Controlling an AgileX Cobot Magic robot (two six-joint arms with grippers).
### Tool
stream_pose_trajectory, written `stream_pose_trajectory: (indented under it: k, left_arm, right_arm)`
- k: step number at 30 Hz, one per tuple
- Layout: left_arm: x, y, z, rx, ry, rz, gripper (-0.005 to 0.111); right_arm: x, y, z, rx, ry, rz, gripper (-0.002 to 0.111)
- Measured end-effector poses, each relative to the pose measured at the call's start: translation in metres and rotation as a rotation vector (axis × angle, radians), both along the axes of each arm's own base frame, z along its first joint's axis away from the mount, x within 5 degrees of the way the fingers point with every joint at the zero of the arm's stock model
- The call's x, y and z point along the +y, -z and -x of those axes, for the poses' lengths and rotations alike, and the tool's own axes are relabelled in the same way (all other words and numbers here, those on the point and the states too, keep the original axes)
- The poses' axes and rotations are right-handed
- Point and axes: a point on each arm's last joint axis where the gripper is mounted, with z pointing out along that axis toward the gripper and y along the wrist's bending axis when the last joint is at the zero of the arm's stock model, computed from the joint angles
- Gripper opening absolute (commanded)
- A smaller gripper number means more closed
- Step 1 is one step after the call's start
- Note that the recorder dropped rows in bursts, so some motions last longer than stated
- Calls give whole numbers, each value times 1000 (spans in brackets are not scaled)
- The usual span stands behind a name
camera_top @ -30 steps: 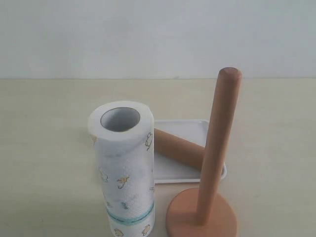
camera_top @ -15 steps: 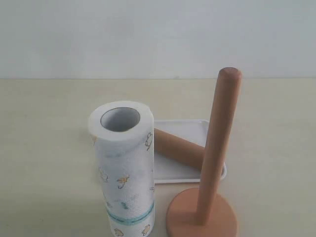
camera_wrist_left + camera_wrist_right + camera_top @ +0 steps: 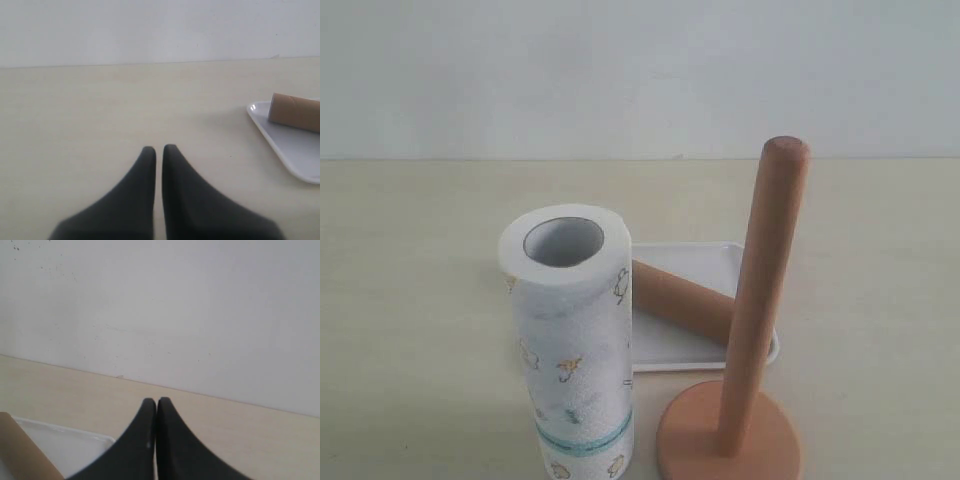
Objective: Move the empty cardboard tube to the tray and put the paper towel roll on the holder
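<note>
The paper towel roll stands upright on the table at the front, its grey core hole facing up. To its right the wooden holder stands with a bare post. Behind them the empty cardboard tube lies in the white tray. Neither gripper shows in the exterior view. My left gripper is shut and empty over bare table, with the tray and one end of the tube off to one side. My right gripper is shut and empty, beside the tray and the tube.
A pale wall closes off the far side of the beige table.
</note>
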Motion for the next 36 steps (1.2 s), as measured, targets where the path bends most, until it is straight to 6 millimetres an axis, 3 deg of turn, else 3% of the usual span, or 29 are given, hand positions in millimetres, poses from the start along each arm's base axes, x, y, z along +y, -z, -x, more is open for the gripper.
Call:
stream_pose_trajectory:
  k: [11,13,18,29,34,36]
  left_arm:
    - [0,0,0,0,0,0,4]
    - [0,0,0,0,0,0,4]
    - [0,0,0,0,0,0,4]
    - [0,0,0,0,0,0,4]
    - [0,0,0,0,0,0,4]
    - [0,0,0,0,0,0,4]
  right_arm:
    - [0,-1,1,-8,0,4,0]
    - [-1,-3,4,-45,-4,73,0]
    - [-5,-12,20,-169,-2,200,0]
    - [-12,-24,49,-322,17,184,0]
    - [-15,-10,52,-203,34,158,0]
    - [-16,11,48,-94,61,85,0]
